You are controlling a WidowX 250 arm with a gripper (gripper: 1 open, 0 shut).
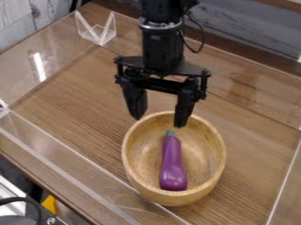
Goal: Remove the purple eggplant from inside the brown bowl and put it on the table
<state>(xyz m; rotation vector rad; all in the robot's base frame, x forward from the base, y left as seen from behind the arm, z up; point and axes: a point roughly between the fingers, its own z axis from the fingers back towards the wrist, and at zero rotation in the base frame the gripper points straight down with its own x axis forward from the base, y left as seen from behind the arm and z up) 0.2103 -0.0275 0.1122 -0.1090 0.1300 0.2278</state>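
Note:
The purple eggplant (173,163) lies lengthwise inside the brown bowl (141,167), its dark stem tip pointing toward the far rim. The bowl sits on the wood-grain table (83,97) near the front right. My black gripper (160,112) hangs pointing straight down over the bowl's far rim, just beyond the eggplant's stem end. Its two fingers are spread wide, open, with nothing between them. One fingertip (182,118) is over the bowl's far edge, and the other fingertip (137,109) is just outside it.
Clear acrylic walls (70,163) border the table on the left, front and right. A small clear acrylic stand (97,28) sits at the back left. Bare tabletop stretches to the left and behind the bowl.

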